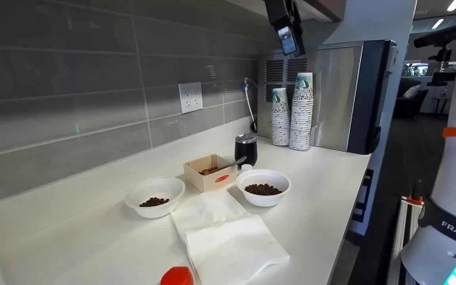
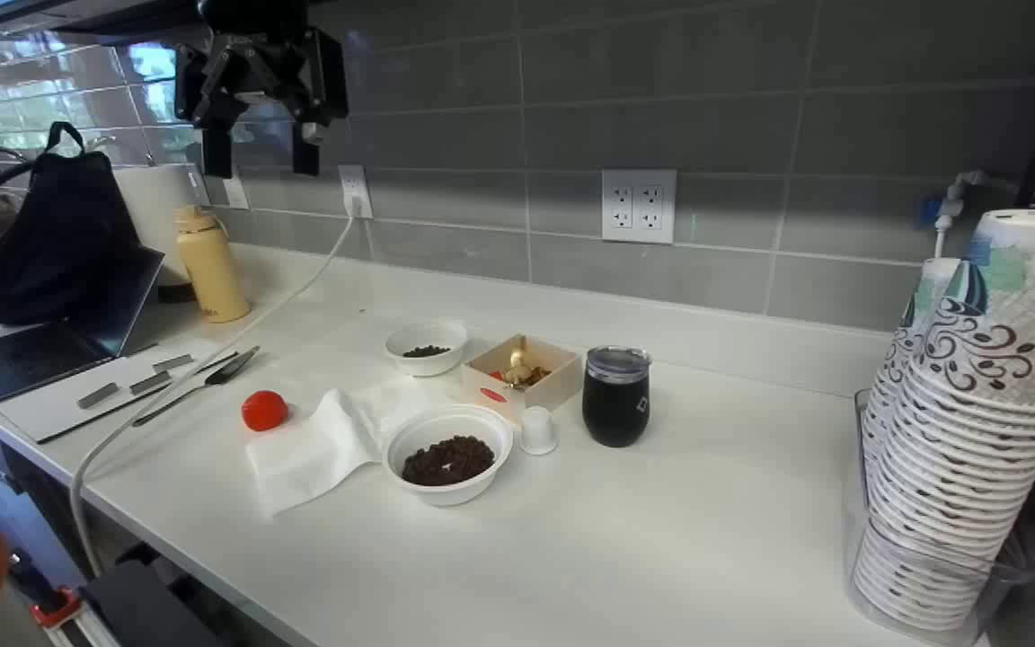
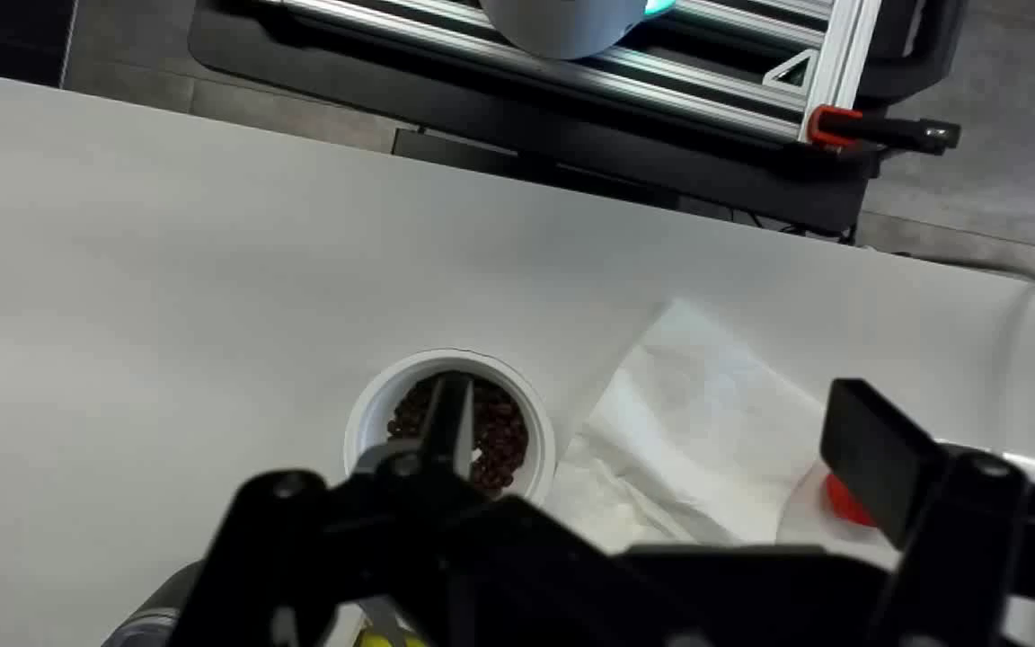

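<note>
My gripper (image 2: 261, 162) is open and empty, high above the white counter; it also shows in an exterior view (image 1: 292, 45) and the wrist view (image 3: 652, 404). Below it lie creased white napkins (image 1: 236, 245) (image 3: 688, 422). A white bowl (image 1: 261, 201) (image 2: 455, 494) (image 3: 459, 359) of dark brown pieces stands beside the napkins. Another white bowl (image 1: 152, 211) (image 2: 428, 367) holds fewer pieces. A small wooden box (image 1: 202, 180) (image 2: 553, 377) holds a spoon and small items. A red object (image 2: 264, 411) (image 3: 845, 503) sits by the napkins. One finger partly covers the bowl in the wrist view.
A black tumbler (image 1: 246, 150) (image 2: 616, 395) and a small white cup (image 2: 537, 431) stand near the box. Cup stacks (image 1: 301, 114) (image 2: 958, 449) stand beside a steel appliance (image 1: 335, 99). A cable (image 2: 257, 319), yellow bottle (image 2: 210, 270) and backpack (image 2: 50, 243) are at the far end.
</note>
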`<state>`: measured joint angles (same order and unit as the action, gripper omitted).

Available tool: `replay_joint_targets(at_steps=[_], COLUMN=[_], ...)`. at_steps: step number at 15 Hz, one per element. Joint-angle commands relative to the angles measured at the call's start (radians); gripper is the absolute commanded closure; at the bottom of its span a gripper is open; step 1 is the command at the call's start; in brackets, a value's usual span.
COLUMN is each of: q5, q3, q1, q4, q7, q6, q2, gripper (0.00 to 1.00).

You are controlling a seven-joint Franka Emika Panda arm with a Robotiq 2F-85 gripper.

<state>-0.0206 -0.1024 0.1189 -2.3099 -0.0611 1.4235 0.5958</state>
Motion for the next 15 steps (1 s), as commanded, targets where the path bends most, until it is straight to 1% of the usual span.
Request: replay_joint_targets(at_steps=[1, 4, 7, 12, 15], q5=[0.001, 0.001, 0.021, 0.070, 0.108], q3=[0.002, 0.002, -0.002, 0.005, 0.010], q1=[0.003, 0.003, 0.000, -0.011, -0.026], q4=[0.002, 0.003, -0.027, -0.074, -0.090], q7=[0.002, 0.002, 0.011, 0.024, 0.043], q6=[-0.001, -0.001, 0.047, 0.139, 0.149], q2=[-0.001, -0.001, 0.049, 0.211, 0.327], gripper=[0.00, 0.00, 0.00, 0.00, 0.00])
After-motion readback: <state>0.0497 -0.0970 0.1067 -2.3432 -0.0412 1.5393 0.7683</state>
